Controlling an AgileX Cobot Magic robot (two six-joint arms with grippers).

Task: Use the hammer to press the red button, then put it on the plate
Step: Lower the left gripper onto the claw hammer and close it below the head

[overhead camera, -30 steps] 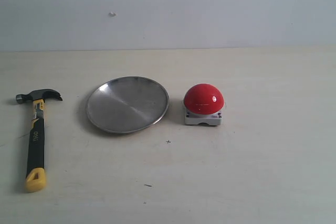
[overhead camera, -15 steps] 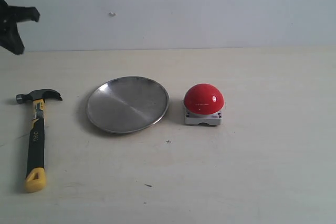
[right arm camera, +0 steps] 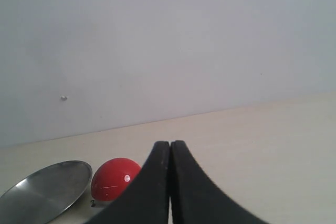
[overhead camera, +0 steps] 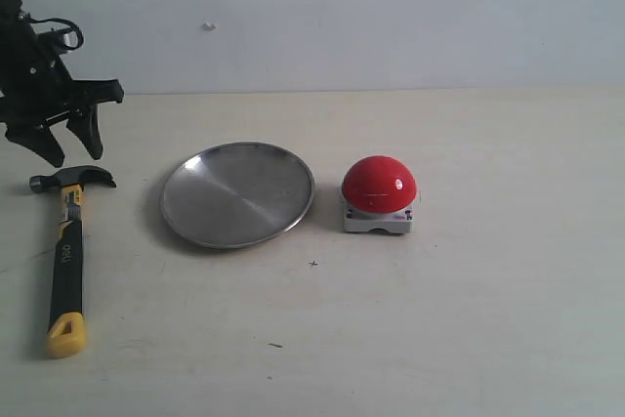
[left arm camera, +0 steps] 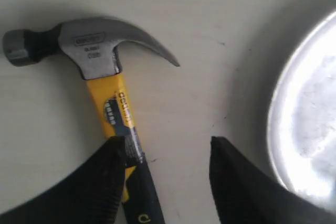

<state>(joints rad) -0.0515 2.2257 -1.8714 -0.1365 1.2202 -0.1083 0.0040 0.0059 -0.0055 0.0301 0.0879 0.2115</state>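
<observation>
Hammer [overhead camera: 66, 251] lies flat on the pale tabletop [overhead camera: 469, 319] at the far left of the exterior view. Its dark head points toward the wall [overhead camera: 391, 17] and its yellow end cap toward the camera. It is untouched by either arm, as far as we can see.

The plate [overhead camera: 239, 194] sits just right of the hammer, apart from it and bare. The red button [overhead camera: 379, 186] stands on its grey-white base just beside the plate's right rim, not touching it.

The left gripper [overhead camera: 74, 153] hangs over the hammer's head end with its jaws spread wide and nothing between them. In the left wrist view, the left gripper [left arm camera: 167, 145] has one finger [left arm camera: 105, 182] overlapping the yellow neck of the hammer [left arm camera: 100, 59], and the other lies over bare table, near the plate [left arm camera: 310, 129]. The finger does not touch the handle.

The right gripper [right arm camera: 170, 145] is out of the exterior view. In its own wrist view the two fingers are pressed together, gripping nothing, with the red button [right arm camera: 113, 179] and the plate [right arm camera: 47, 187] beyond them.
</observation>
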